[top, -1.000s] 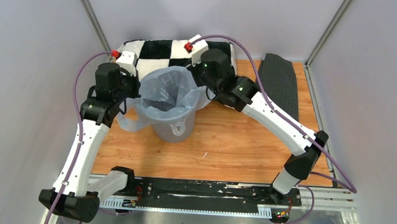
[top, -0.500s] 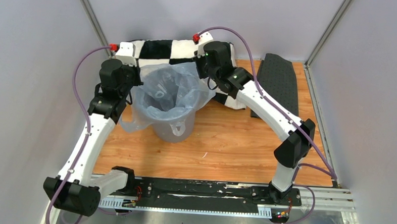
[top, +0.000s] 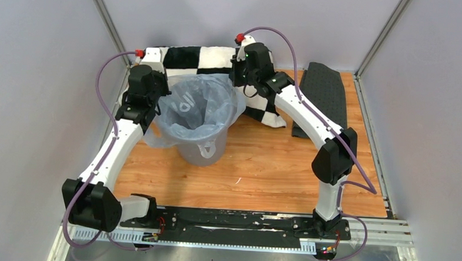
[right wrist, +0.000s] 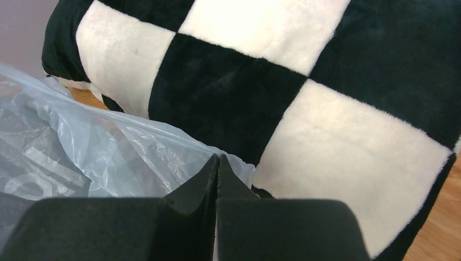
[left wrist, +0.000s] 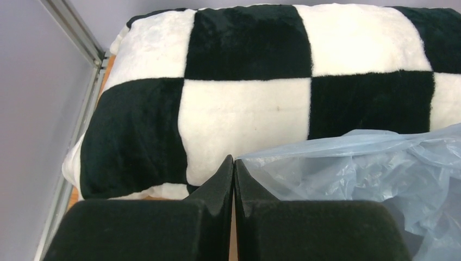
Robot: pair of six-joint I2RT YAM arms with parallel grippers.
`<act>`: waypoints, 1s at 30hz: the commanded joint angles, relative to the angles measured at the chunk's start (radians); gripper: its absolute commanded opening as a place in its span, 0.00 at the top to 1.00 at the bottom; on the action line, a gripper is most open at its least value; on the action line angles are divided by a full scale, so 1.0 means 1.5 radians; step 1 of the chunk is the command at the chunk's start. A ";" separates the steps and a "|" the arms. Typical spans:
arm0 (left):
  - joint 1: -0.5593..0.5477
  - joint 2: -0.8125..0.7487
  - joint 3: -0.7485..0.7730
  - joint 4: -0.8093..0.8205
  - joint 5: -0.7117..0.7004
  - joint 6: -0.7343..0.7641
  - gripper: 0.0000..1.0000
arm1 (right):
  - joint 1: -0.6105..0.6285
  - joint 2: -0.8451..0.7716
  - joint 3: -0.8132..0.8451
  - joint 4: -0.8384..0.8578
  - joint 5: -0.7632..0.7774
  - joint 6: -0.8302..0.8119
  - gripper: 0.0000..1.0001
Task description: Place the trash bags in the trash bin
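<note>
**Now: trash bag [top: 197, 102] held open over the trash bin [top: 202, 154]**

We see the left gripper [left wrist: 234, 163] with its jaws pressed together on the left side of the bag's mouth. A corner of film pokes out right at the tips. The right gripper [right wrist: 218, 161] is clamped the same way on the right side of the mouth, with plastic caught between the jaws. We read the two pinch points on opposite sides as deliberate: pulling apart spreads the opening wider than the bin's rim, so the bag can be lowered around it like a liner.

The bin stands upright on the wooden table [top: 274, 167], toward the far-left corner and just in front of the black-and-white checkered pillow [top: 211, 56] that lies along the far edge. A dark textured mat [top: 325, 93] lies by the far-right corner, well apart from the bin.

The bag is thin, pale blue-grey, translucent and heavily crinkled, with white lettering showing on its inner wall. Its lower part already hangs inside the bin, while the upper part billows above the rim. One handle loop droops outside on the near face, and a loose fold spills over the left side. We judge the seating as partly done — the mouth is not yet down around the rim.
</note>
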 commanded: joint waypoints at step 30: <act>0.072 -0.130 0.045 -0.293 -0.215 -0.260 0.43 | -0.025 -0.050 -0.182 0.049 -0.086 0.129 1.00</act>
